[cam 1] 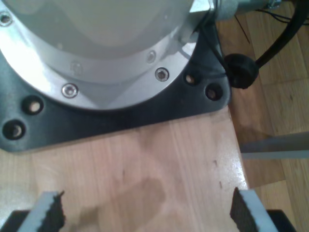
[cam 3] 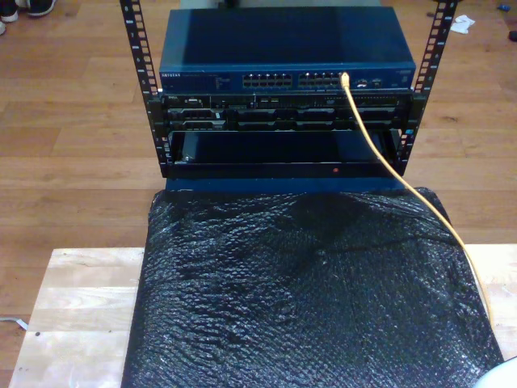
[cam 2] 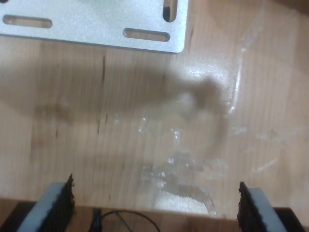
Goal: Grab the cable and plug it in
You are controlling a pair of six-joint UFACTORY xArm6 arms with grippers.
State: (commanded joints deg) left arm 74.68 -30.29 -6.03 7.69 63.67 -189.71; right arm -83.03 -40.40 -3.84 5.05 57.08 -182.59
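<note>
The yellow-orange cable (cam 3: 388, 162) runs in the exterior view from a front port of the blue network switch (cam 3: 287, 48), where its end (cam 3: 345, 78) sits, down across the black bubble sheet (cam 3: 307, 291) toward that view's right edge. My first gripper (cam 1: 147, 212) hangs open over bare wooden table, its black pads (cam 1: 244, 210) wide apart with nothing between them. My second gripper (cam 2: 155, 205) is also open above the wood near a table edge, its pads (cam 2: 60, 203) empty.
A round metal arm base (cam 1: 96, 48) on a black plate (cam 1: 120, 116) stands just ahead of my first gripper, beside the table edge and floor (cam 1: 285, 96). A slotted aluminium plate (cam 2: 96, 24) lies ahead of my second gripper. The switch sits in a black rack (cam 3: 283, 121).
</note>
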